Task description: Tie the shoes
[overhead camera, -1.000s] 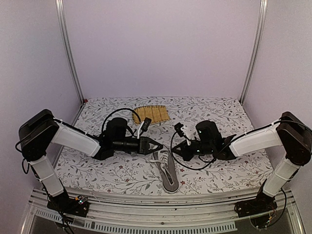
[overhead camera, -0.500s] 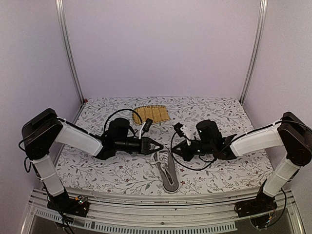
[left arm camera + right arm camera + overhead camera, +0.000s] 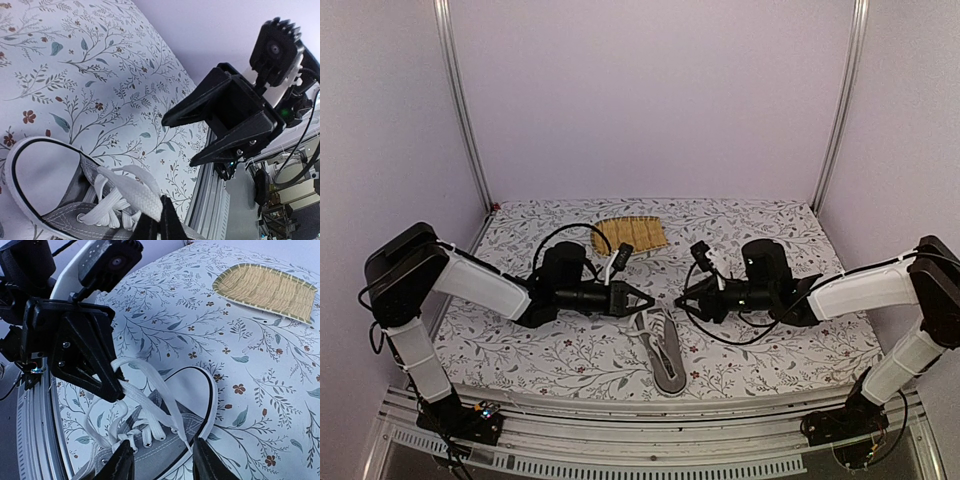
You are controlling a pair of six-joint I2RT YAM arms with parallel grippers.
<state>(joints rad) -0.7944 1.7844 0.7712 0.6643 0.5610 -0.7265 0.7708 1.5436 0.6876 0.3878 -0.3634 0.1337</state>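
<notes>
Overhead, the floral surface (image 3: 800, 345) is boxed by lilac walls (image 3: 650, 100) at the back and both sides. Its near edge meets a metal rail (image 3: 640, 455) where both arms are bolted. The widest bare cloth lies in the right front corner and along the far right edge. The left arm (image 3: 470, 285) reaches in low from the left with its forearm nearly level. The right arm (image 3: 860, 290) mirrors it from the right, so the two hands face each other tip to tip over the middle. The yellow woven mat (image 3: 630, 235) lies flat toward the far edge, apart from both hands. The grey sneaker (image 3: 662, 352) lies just nearer than the gap between the hands, close to the front edge, with its heel toward the rail and its toe toward the fingertips. The left hand (image 3: 647, 299) is pressed together, pinching a white lace (image 3: 142, 197) above the eyelets. The right hand (image 3: 686, 302) is spread, and its fingers (image 3: 123, 462) frame the laced throat, where a loose lace end lies between them; whether it touches them I cannot tell. Since a second ago the right arm has risen a little and its hand, then pressed together, has parted, while the left hand has closed, barely shifting.
</notes>
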